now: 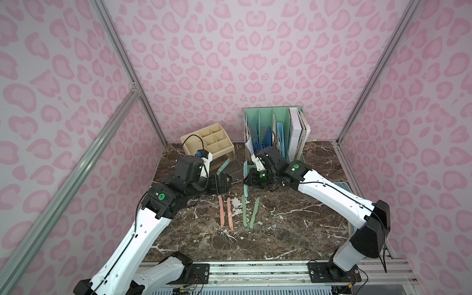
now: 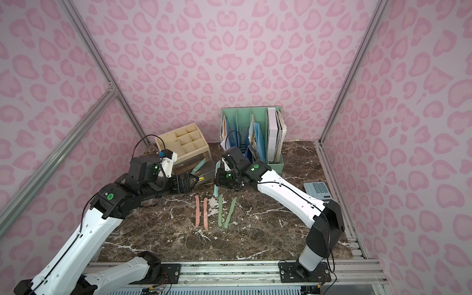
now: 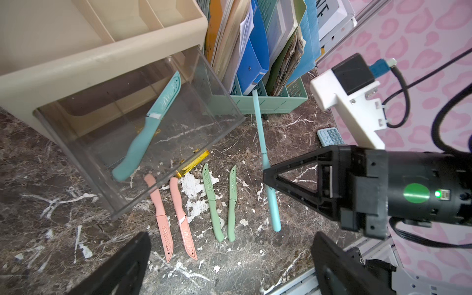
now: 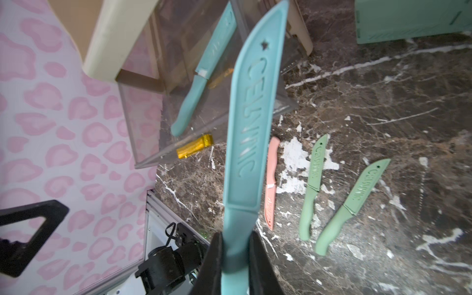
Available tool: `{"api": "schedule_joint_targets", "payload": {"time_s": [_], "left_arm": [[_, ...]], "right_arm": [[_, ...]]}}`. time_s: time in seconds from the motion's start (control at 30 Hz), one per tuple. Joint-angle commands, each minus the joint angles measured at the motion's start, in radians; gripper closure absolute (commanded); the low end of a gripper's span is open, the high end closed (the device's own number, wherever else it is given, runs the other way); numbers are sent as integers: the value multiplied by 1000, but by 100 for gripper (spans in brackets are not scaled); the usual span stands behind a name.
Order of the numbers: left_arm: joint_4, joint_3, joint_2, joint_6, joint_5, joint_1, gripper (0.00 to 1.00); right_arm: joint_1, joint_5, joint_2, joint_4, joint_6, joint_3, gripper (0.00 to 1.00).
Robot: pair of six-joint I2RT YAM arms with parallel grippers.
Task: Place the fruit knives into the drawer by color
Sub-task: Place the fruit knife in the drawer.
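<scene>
My right gripper is shut on the handle of a teal fruit knife, close below its blade. In both top views this knife hangs just right of the clear drawer, blade pointing toward the back. A second teal knife lies slanted inside the drawer. Two pink knives and two green knives lie side by side on the table in front. My left gripper is open and holds nothing, by the drawer's front.
The drawer is pulled out of a beige organiser and has a gold handle. A green file rack full of folders stands at the back right. A calculator lies by the right edge.
</scene>
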Motion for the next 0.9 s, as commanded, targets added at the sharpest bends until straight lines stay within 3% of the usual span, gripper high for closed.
{"api": "schedule_joint_targets", "payload": {"time_s": [0.0,0.57,0.87], "left_arm": [[-38,31,11,25,30,30,1],[-81,141,72,48,114,125,1],[-106,217,119,79,150,169,1]], "right_arm": [[-6,-68,12,54,84,33,99],[-14,-164,160,56,385,254,100],[43,-129,219,-29,529,375,100]]}}
